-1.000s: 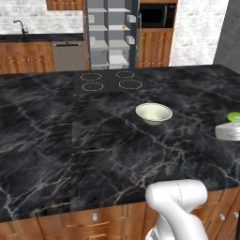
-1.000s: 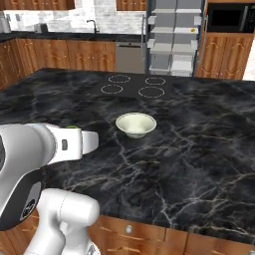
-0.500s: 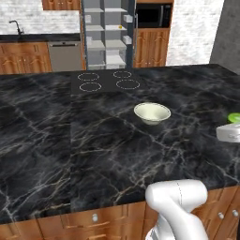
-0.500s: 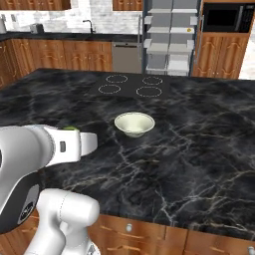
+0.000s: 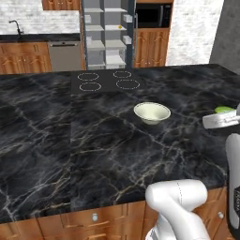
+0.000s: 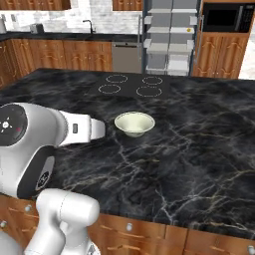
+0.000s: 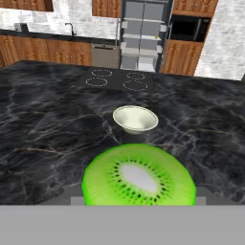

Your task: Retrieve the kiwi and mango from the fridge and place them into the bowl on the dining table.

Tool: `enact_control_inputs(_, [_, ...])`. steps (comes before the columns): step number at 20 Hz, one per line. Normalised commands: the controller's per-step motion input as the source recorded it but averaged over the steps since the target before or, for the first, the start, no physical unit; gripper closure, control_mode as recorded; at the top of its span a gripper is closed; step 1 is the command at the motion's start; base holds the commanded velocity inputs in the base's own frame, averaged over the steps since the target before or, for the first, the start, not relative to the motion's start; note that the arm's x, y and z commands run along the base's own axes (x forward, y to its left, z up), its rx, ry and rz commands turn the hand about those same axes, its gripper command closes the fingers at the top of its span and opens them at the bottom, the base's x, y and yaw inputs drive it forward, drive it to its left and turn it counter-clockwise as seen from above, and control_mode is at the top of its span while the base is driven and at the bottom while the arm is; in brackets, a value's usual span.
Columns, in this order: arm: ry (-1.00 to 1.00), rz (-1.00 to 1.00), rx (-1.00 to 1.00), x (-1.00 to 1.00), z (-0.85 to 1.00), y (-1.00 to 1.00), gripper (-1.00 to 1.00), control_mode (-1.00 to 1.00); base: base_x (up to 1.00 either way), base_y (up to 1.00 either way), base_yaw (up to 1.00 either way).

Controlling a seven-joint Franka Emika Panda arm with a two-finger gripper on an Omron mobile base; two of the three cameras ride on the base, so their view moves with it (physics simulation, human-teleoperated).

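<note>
— From where you stand, what's on the left?

— The big island desk with the black, gold-veined marble top [image 5: 70, 154]. Its inset four-ring cooktop [image 5: 108, 80] sits toward the far edge, and wooden drawers run along the near side below. Beyond it, against the back wall, the tall dark slate-grey fridge [image 5: 108, 35] stands with its door open, so the light grey shelves show. I can't pick out the mango in there; anything on the shelves is too small to tell.

— And the bowl?

— The small, shallow, cream-coloured round bowl [image 5: 152, 113] sits upright on the marble, just on the near side of the cooktop and a little to its right. Nothing lies in it as far as I can see.

— Where's the fruit, then?

— Further right. The rounded kiwi with the bright green cut face [image 7: 139, 177] is at the tip of the white arm; in the left base view it is a green sliver [image 5: 224, 110] on top of the end effector [image 5: 220, 119], near the right edge of the desk and well apart from the bowl.

— Is it gripped?

— Not that I can see. The kiwi rests on top of the end effector, with no fingers showing on either side of the fruit. From the hand's own camera, the kiwi sits in front with the bowl straight beyond it and the fridge behind that.
</note>
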Motion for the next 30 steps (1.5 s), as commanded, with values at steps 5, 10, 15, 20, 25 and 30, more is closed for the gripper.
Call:
enact_control_inputs(5, [0.18, -0.11, -0.01, 0.93, 0.0, 0.0, 1.0, -1.0, 0.0, 0.0, 0.0])
enact_control_inputs(10, [0.09, -0.08, -0.05, 0.79, -0.07, 0.0, 1.0, -1.0, 0.0, 0.0, 0.0])
enact_control_inputs(15, [0.05, -0.05, -0.05, 0.66, -0.29, 0.0, 1.0, -1.0, 0.0, 0.0, 0.0])
enact_control_inputs(20, [0.14, -0.01, 0.0, 0.72, -0.53, 0.0, 1.0, -1.0, 0.0, 0.0, 0.0])
enact_control_inputs(25, [0.06, 0.0, 0.01, 0.62, -0.45, 0.0, 1.0, -1.0, 0.0, 0.0, 0.0])
enact_control_inputs(30, [0.09, 0.0, 0.12, 0.34, -0.15, -0.08, 1.0, -1.0, 0.0, 0.0, 0.0])
